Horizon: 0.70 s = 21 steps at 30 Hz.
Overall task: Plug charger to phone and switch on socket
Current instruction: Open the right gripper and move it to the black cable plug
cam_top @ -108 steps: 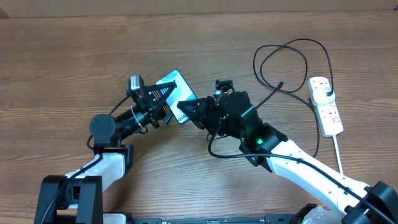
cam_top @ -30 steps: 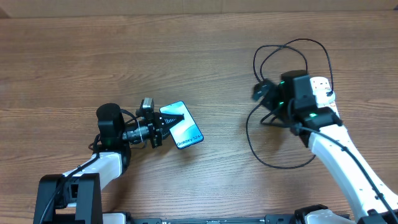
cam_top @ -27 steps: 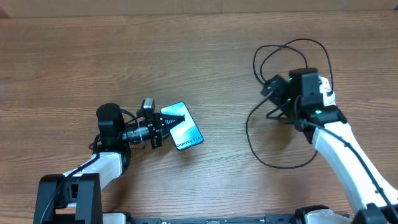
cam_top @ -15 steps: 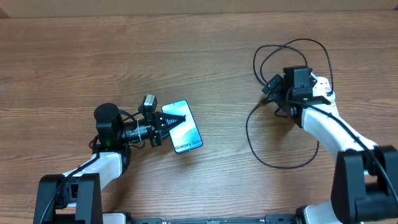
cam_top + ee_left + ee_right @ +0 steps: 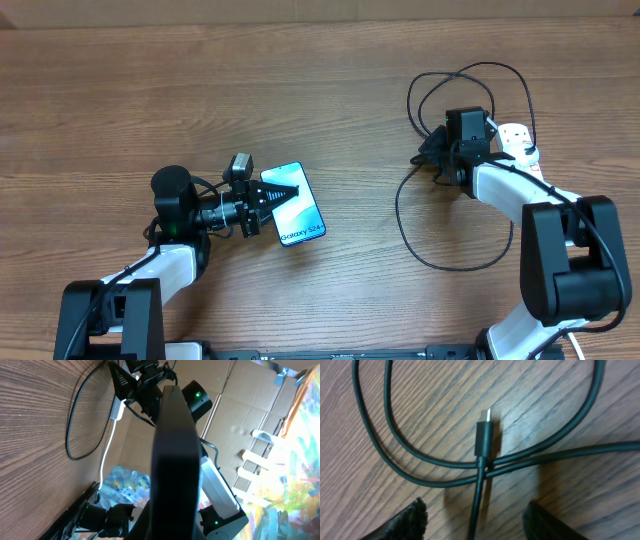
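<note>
The left end effector (image 5: 283, 192) is clamped on the phone (image 5: 305, 212), gripping it at its left end. The phone is held in the air left of centre, well above the wooden tabletop (image 5: 200, 80), screen up, its light blue display reading "Galaxy S24+". The left wrist view shows the phone (image 5: 172, 460) edge-on as a dark slab running straight out from between the fingers.

On the right side of the tabletop, the right end effector (image 5: 432, 158) is low over the charger (image 5: 408, 98), whose thin black cable lies in several loose loops. In the right wrist view, its 2 fingers (image 5: 412, 520) stand apart, 1 on each side of a run of the cable, and they grip nothing. Just ahead of the fingertips lies the plug tip (image 5: 485, 436), flat on the wood with its small metal end pointing away from the end effector. 2 other strands of the same cable cross right at the base of the plug tip, touching it or lying over it; which is on top is hard to tell.

The socket (image 5: 518, 135) is at the far right, just beside the right arm's wrist. Only its upper end shows from overhead; the arm covers the rest. Its white lead (image 5: 106, 455) appears in the left wrist view, trailing off the tabletop edge.

The phone and the plug tip are well apart, with bare wood between them.
</note>
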Available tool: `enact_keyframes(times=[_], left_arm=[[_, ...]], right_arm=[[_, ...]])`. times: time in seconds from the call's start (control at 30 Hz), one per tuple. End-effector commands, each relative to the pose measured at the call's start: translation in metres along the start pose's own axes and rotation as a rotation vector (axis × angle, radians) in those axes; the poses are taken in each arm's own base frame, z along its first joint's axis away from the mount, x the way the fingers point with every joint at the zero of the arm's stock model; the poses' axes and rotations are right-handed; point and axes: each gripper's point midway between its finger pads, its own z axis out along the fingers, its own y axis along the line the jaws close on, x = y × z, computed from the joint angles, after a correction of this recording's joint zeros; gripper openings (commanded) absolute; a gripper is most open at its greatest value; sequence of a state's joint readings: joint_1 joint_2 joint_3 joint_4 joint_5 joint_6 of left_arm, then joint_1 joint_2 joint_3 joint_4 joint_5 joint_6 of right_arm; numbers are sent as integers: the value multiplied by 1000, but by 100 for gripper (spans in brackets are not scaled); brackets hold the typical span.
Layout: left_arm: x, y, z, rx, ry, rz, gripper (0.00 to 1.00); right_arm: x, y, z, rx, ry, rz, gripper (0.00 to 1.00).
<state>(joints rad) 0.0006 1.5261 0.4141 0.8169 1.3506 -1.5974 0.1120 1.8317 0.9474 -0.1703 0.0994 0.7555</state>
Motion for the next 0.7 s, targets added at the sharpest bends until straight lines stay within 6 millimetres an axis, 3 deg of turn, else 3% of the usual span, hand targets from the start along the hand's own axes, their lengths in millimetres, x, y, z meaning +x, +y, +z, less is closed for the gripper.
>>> enact_keyframes(times=[0.0,0.3,0.67], left_arm=[[3,-8,0,6,22,10,4],[6,-8,0,5,38,10,4],[13,-7,0,3,80,-1,4]], right_arm=[[5,3,7,-17,29,-1,58],[5,3,7,-14,31,-2,38],[-3,4,7,-15,-9,-4,36]])
